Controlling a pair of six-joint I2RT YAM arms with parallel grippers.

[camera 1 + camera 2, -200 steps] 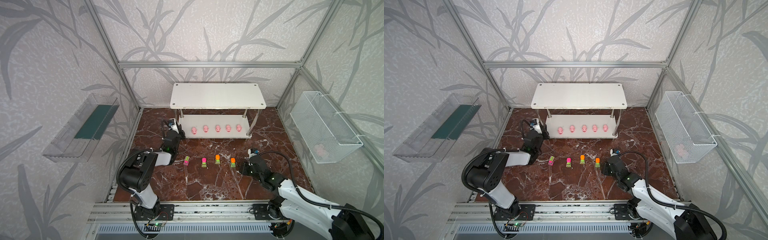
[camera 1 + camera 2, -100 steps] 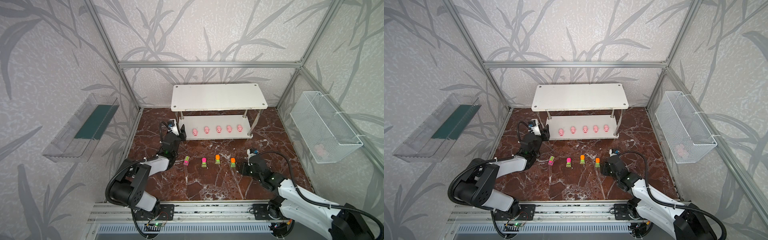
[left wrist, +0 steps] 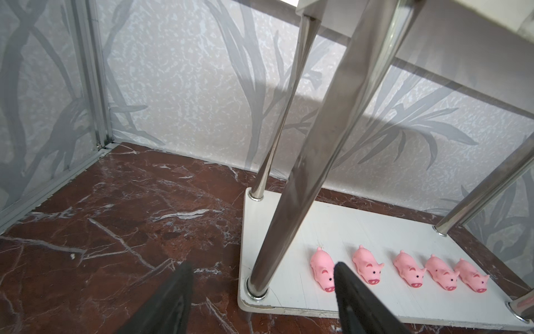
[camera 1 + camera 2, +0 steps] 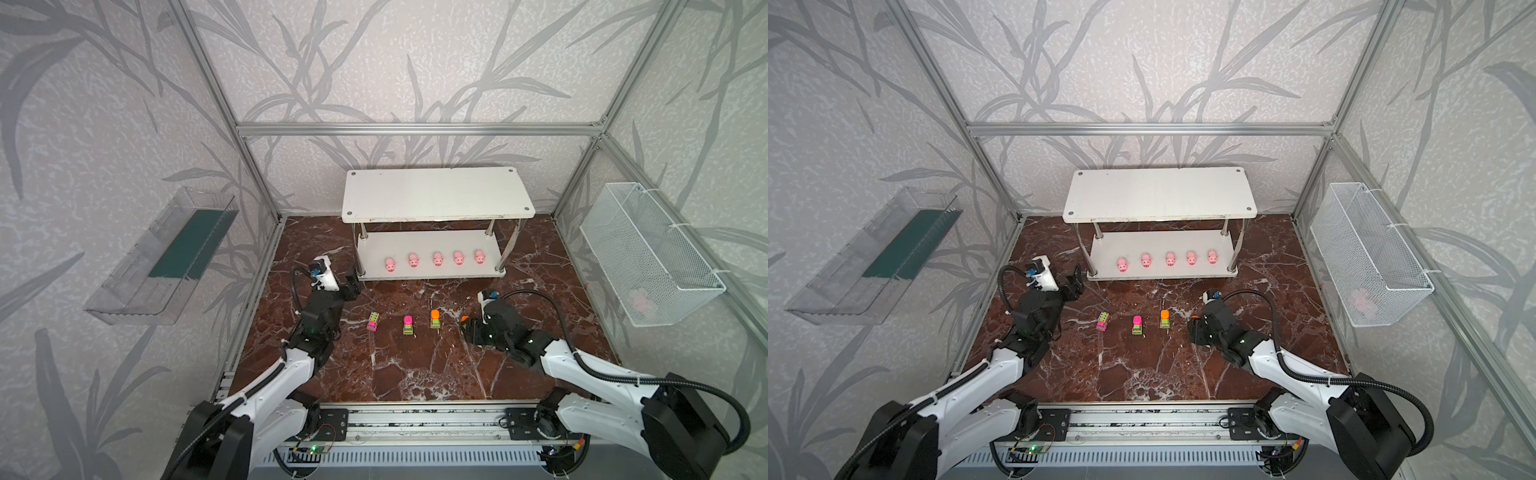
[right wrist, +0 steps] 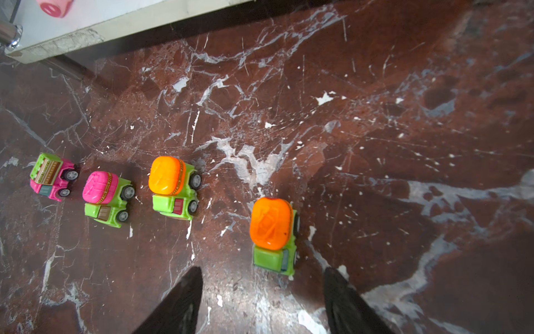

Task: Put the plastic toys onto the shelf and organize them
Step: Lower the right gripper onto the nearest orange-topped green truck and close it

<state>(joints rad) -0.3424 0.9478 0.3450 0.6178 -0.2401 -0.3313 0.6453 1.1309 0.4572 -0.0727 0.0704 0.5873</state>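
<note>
1. Fingers (image 3: 173,297) of the left gripper (image 3: 263,266) stand well apart and hold nothing. In the left wrist view the near left post (image 3: 303,188) of the shelf (image 3: 375,231) shows between them.
2. In both top views this gripper (image 4: 351,282) (image 4: 1075,282) is just beside the shelf's near left corner.
3. Right gripper (image 5: 263,271): its fingers (image 5: 182,300) are also spread and grip nothing. The end car (image 5: 273,231), orange on top, stands on the floor (image 5: 404,144) just ahead of the tips, in line with the gap, and touches neither finger.
4. Five pigs (image 4: 437,258) stand in a row on the lower board (image 4: 436,245), near its front edge, snouts toward the arms.
5. The other three cars are in a row on the floor in front of the shelf, each apart from the next: pink car (image 4: 373,322), pink-top car (image 4: 408,325), orange car (image 4: 435,319).
6. In both top views the end car is mostly hidden by the right gripper.
7. A clear tray (image 4: 162,257) hangs on the left wall and a wire basket (image 4: 648,257) on the right. Something pink lies blurred in the basket.
</note>
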